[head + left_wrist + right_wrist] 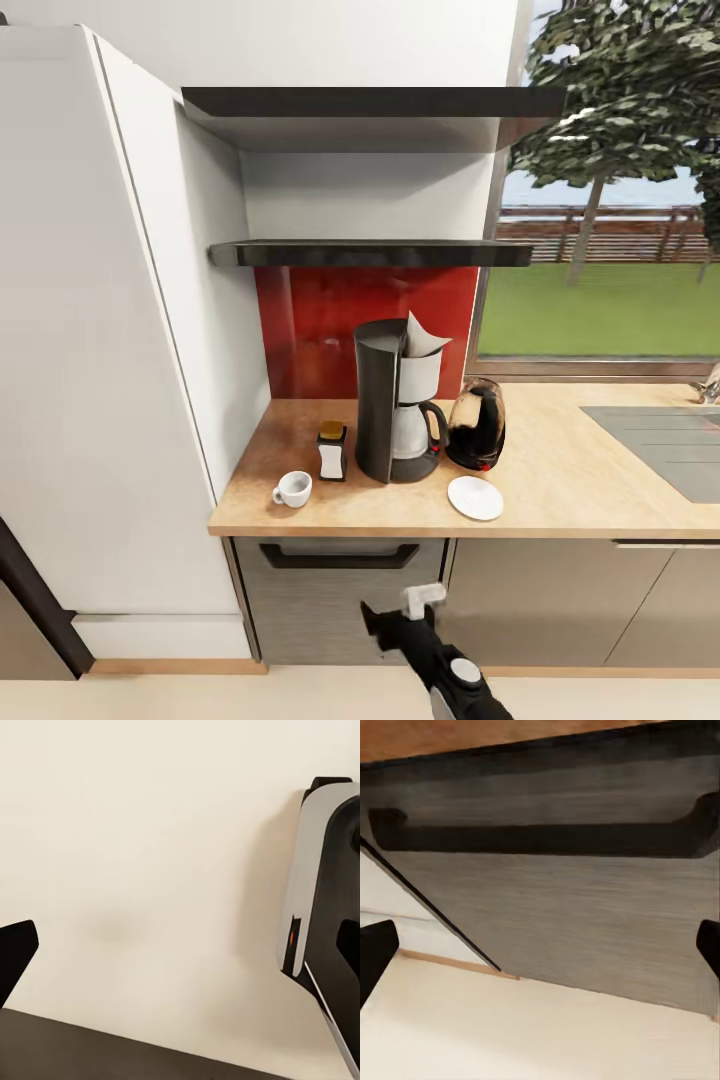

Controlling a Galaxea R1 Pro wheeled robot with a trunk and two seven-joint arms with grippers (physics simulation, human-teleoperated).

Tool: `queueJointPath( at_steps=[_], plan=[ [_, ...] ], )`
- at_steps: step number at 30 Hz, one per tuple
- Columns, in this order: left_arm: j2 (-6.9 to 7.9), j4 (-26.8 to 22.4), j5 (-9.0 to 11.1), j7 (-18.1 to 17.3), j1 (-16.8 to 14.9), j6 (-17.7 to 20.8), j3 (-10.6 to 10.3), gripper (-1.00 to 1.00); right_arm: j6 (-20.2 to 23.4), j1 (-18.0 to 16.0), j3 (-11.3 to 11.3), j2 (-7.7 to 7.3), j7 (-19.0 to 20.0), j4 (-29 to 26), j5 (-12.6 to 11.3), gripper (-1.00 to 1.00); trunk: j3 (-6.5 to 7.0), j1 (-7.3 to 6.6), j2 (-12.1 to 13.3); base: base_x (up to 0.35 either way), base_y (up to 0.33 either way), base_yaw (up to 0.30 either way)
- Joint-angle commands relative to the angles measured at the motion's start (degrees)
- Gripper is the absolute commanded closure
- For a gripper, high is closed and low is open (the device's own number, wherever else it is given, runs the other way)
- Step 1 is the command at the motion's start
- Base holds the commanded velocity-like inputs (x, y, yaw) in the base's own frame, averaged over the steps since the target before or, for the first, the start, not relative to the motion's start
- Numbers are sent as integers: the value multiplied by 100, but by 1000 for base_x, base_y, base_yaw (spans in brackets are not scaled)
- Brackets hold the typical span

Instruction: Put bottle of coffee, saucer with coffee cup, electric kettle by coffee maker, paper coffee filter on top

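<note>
Right gripper (392, 612) sits low in front of the dishwasher door (340, 600), jaws apart, holding nothing. Left gripper (180, 945) is spread too, over bare floor. On the counter (600, 500) I count one coffee maker (392, 405) with one paper filter (425, 337) on top, one bottle of coffee (332, 451) just left of it, one electric kettle (477, 424) just right. One coffee cup (293, 489) stands apart from one saucer (475, 497). Two black shelves (370, 253) overhead, sink (660, 440) far right.
</note>
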Motion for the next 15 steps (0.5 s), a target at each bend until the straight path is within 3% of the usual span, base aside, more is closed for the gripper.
queueJointPath(
  at_steps=[1, 9, 13, 15],
  plan=[
    [-6, -17, -37, -24, 0, 20, 34, -100, 3, -3, 3, 30, -3, -120, -26, -100, -9, 3, -9, 0, 0, 0],
    [-6, -21, -53, -22, 0, 17, 44, -100, 48, -3, 12, 338, -1226, -1345, 82, -100, -9, 3, -9, 0, 47, 0],
    [-4, -24, -54, -22, 0, 20, 56, -100, 264, -3, 15, 350, -1465, -1870, 88, -100, -9, 3, -9, 0, 257, 0],
    [-5, -25, -54, -24, -2, 20, 59, -100, 681, -9, 12, 350, -1527, -2159, 89, -100, -9, 3, -9, 0, 294, 0]
  ],
)
